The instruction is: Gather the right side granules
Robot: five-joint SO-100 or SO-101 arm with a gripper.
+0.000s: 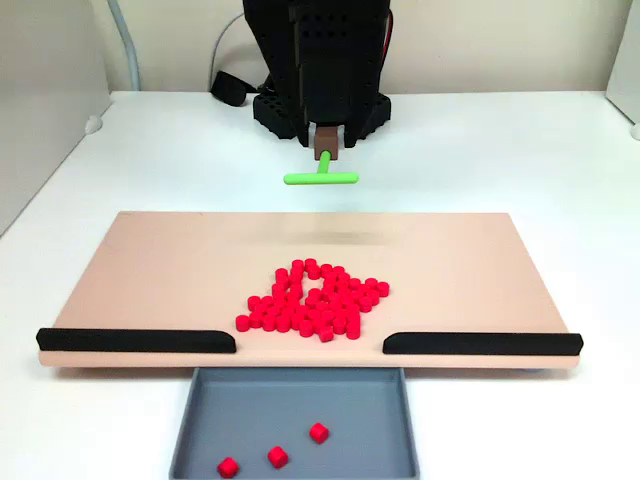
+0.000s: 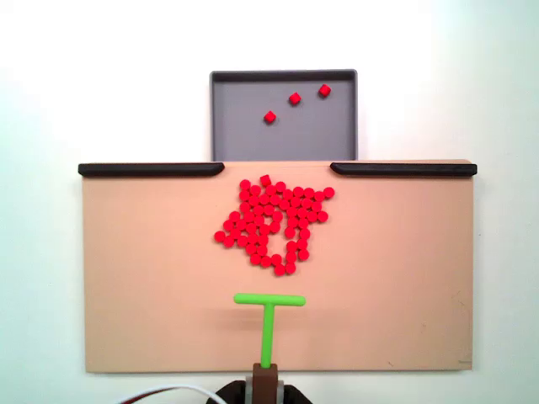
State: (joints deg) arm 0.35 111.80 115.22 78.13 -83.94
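Fingers [image 2: 267, 376] clamped on brown block at end of green T-stick [image 2: 269, 316] stem, crossbar over the tan board [image 2: 135, 278] near edge. Granules [image 2: 274, 223] clustered mid-board, by the gap between black rails [image 2: 152, 169]. Three more in grey tray [image 2: 221, 118]. White desk [image 1: 150, 150] underneath.

One fixed view faces the arm from the front, another looks straight down; both share the board [image 1: 150, 270].

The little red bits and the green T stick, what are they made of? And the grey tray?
The red bits look like plastic: bright, even colour and stubby moulded shapes. The green T stick also looks plastic, smooth and one solid colour, held in the pincer. The grey tray seems matte plastic, dull with no shine, though painted metal can't be ruled out.
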